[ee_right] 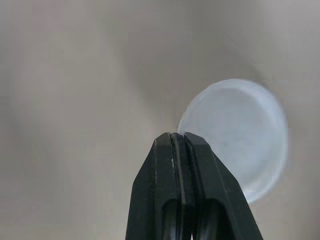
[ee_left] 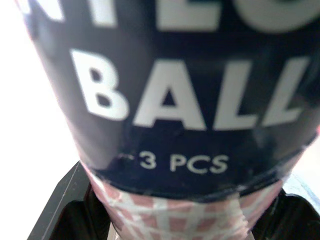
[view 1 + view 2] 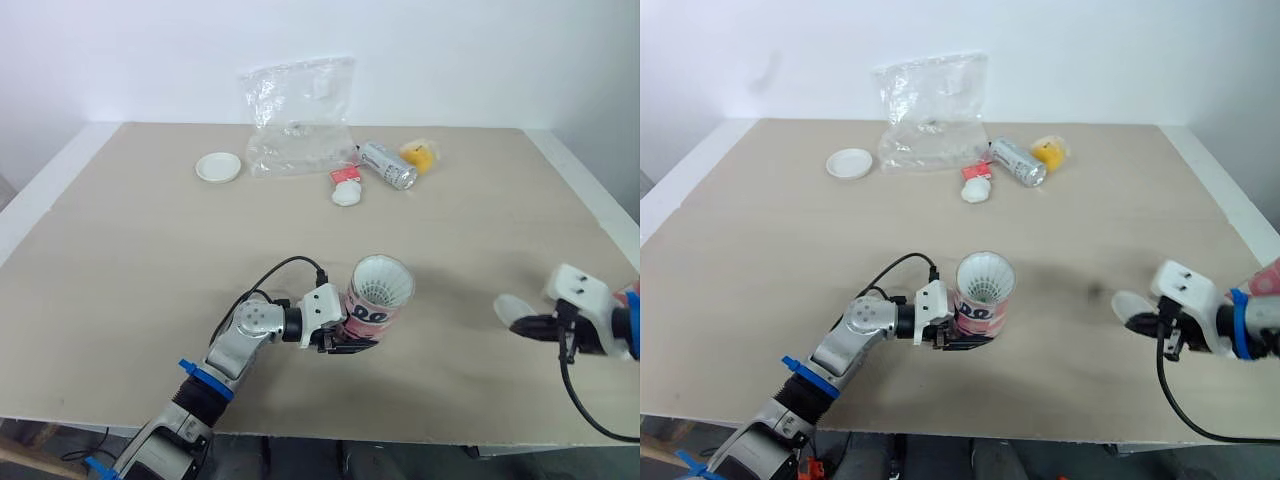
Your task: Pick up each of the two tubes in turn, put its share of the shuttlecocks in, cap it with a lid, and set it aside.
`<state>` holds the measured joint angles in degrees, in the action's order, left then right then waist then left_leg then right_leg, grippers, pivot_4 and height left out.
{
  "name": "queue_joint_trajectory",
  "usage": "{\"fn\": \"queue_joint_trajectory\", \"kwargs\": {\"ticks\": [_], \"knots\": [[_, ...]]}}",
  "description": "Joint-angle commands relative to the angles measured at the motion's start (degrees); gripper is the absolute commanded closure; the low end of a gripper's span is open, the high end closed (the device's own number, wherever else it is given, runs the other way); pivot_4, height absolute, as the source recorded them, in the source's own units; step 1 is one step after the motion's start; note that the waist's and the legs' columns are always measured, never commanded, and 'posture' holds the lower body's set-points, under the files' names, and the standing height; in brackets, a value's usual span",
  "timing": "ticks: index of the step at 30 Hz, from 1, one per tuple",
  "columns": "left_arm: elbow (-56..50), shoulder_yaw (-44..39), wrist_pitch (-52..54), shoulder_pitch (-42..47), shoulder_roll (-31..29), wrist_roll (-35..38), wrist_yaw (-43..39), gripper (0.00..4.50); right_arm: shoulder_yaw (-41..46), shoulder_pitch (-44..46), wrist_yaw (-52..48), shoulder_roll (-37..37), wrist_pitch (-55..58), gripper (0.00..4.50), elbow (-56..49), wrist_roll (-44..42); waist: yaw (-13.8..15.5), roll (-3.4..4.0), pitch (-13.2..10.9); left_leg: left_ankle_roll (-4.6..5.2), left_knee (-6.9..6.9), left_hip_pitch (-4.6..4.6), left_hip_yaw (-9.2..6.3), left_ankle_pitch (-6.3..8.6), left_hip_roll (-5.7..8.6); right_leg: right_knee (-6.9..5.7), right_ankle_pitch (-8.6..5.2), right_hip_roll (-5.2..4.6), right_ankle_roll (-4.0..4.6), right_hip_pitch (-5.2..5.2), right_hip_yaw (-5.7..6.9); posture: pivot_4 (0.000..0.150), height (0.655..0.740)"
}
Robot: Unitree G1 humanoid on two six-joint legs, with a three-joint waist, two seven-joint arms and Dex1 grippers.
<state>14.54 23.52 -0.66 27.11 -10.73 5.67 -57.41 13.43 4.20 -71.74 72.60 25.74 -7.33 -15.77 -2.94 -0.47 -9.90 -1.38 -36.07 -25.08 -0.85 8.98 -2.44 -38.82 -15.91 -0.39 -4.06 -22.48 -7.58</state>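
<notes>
Left eye view: my left gripper (image 3: pixel 345 336) clamps the tube (image 3: pixel 372 310) at six o'clock, shuttlecocks (image 3: pixel 381 285) inside. My right gripper (image 1: pixel 178 135) has its fingers together, seemingly pinching the lid (image 1: pixel 242 142) by its rim.

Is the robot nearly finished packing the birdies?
Yes, nearly. The tube, in the left gripper, already shows white feathers inside. The right gripper pinches a lid, not yet on it. A drink can lies at the far side beside a loose shuttlecock, with a spare lid nearby.
</notes>
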Motion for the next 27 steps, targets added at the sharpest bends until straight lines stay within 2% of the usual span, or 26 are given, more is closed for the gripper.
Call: {"fn": "queue_joint_trajectory", "kwargs": {"ticks": [1, 3, 6, 8, 14, 17, 20, 27], "knots": [[2.9, -0.1, 0.9, 1.4, -1.0, -0.7, -1.3, 1.59, -0.1, 8.3, -3.8, 4.8, -1.8, 4.31, -6.8, -2.8, 0.0, 0.1, 0.0, 0.0, 0.02, 0.0, 0.03, 0.0, 0.0, 0.0, 0.0, -0.02, 0.0, -0.03, 0.0, 0.15, 0.74], [4.0, -0.2, 1.2, 2.3, -1.0, -0.8, -1.8, 1.59, -2.1, 12.9, -5.6, 6.0, -2.5, 4.31, -8.2, -3.4, 0.0, 0.15, 0.0, -0.01, 0.12, 0.05, -0.03, 0.01, -0.03, 0.01, -0.01, 0.01, 0.03, -0.04, 0.07, 0.15, 0.74], [6.0, 0.1, 2.1, 3.6, -1.0, -1.6, -1.8, 1.59, -5.5, 20.1, -8.1, 6.6, -3.8, 4.31, -9.7, -4.2, 0.1, -0.2, 0.1, -0.01, 0.27, 0.05, -0.05, 0.0, -0.05, 0.08, -0.05, 0.01, 0.1, -0.05, 0.1, 0.15, 0.74], [7.1, 0.2, 3.2, 4.4, -0.7, -1.9, -1.4, 1.59, -7.9, 24.7, -10.0, 6.3, -5.2, 4.31, -10.3, -4.3, 0.1, -0.07, 0.2, -0.03, 0.32, -0.01, 0.1, 0.02, -0.06, 0.33, -0.02, -0.09, 0.06, -0.02, 0.05, 0.15, 0.74], [8.0, 0.6, 6.7, 6.6, 0.1, -1.9, -1.4, 1.59, -16.7, 43.2, -16.6, 1.5, -6.9, 4.31, -12.0, -5.1, 0.1, -0.14, 0.1, -0.03, 0.46, -0.03, 0.23, 0.03, -0.06, 0.67, 0.09, -0.18, 0.01, -0.02, 0.05, 0.15, 0.74], [7.5, 0.9, 8.6, 7.0, -0.2, -1.8, -2.1, 1.59, -20.0, 49.1, -19.9, -0.4, -8.0, 4.31, -11.1, -4.8, 0.2, -0.21, 0.1, -0.04, 0.47, -0.03, 0.22, 0.03, -0.07, 0.67, 0.1, -0.18, 0.02, -0.04, 0.06, 0.15, 0.74], [7.4, 0.4, 10.4, 7.5, -0.2, -1.1, -2.4, 1.59, -23.3, 51.9, -20.8, -0.7, -9.0, 4.31, -11.1, -6.2, 0.2, -0.21, 0.1, -0.04, 0.48, -0.04, 0.26, 0.04, -0.08, 0.68, 0.11, -0.2, 0.05, -0.06, 0.06, 0.15, 0.74], [6.7, 0.3, 11.7, 7.6, -0.3, -1.2, -2.5, 1.59, -28.8, 52.0, -20.8, -0.4, -13.8, 4.31, -9.9, -7.6, 0.2, -0.21, 0.1, -0.04, 0.54, -0.04, 0.29, 0.03, -0.1, 0.67, 0.14, -0.21, 0.11, -0.11, 0.07, 0.15, 0.74]]}}
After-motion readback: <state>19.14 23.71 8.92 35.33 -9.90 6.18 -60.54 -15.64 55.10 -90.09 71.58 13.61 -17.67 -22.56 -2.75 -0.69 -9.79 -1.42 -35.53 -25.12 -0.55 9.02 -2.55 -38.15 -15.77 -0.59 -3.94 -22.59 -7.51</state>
